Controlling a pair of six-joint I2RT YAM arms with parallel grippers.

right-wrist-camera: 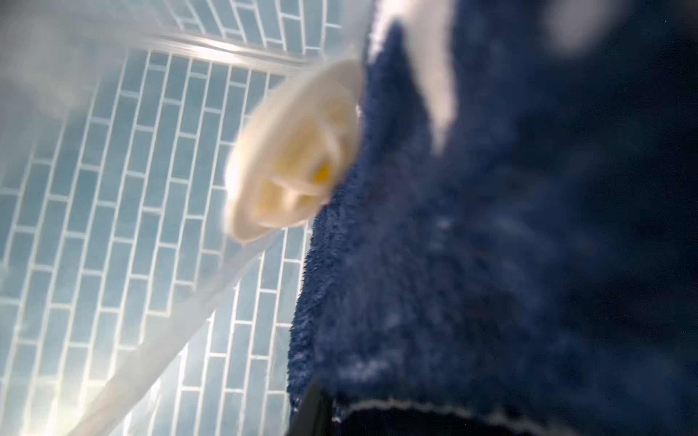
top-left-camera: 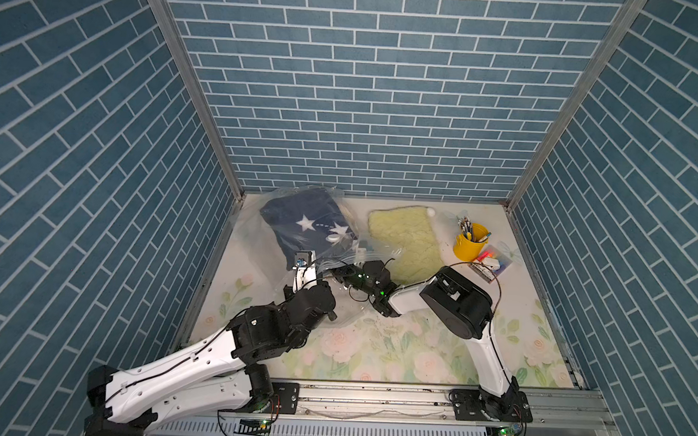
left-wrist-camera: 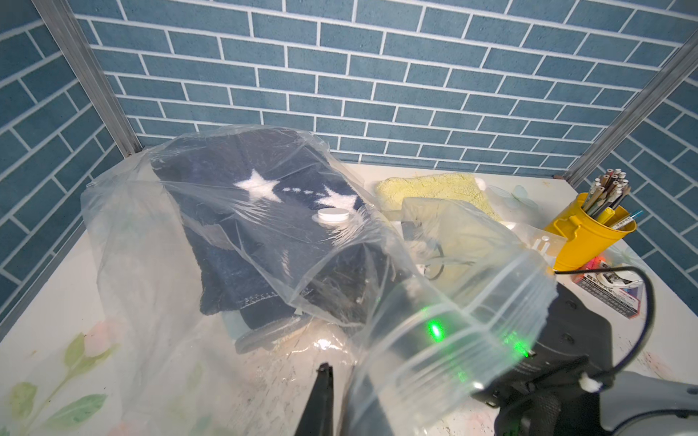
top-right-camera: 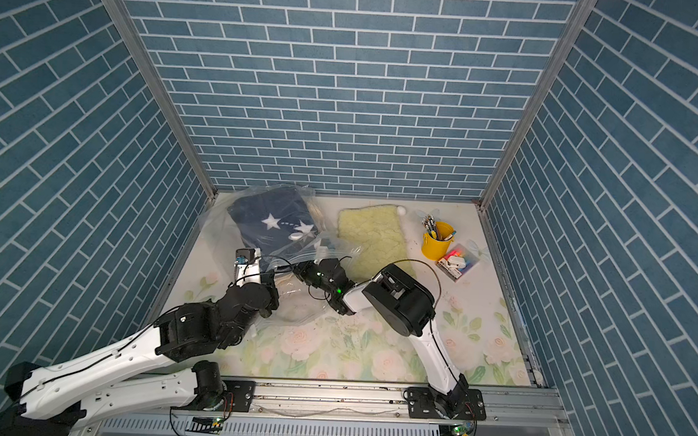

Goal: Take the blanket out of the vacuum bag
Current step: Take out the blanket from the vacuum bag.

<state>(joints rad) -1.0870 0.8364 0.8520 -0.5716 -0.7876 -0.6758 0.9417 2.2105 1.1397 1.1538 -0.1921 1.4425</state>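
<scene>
Our left fingers (left-wrist-camera: pixel 321 392) sit at the mouth of the one vacuum bag (top-left-camera: pixel 253 239), left of centre in both top views. Our right fingers (right-wrist-camera: pixel 311 409) are inside it, veiled by plastic. We cannot tell whether either pair is clenched. One navy blanket (top-left-camera: pixel 306 225) lies inside, blurred up close. One yellow mat (top-left-camera: pixel 407 237) and one pencil bucket (top-left-camera: pixel 469 246) stand to the right.

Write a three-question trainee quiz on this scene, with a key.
1. True or false: the navy star blanket lies fully outside the vacuum bag.
2. Which arm's wrist is sleeved by the bag's zip mouth? A) left arm B) right arm C) neither
3. What round part sits on the bag above the blanket?
Key: 1 false; 2 B; 3 the white valve cap.
</scene>
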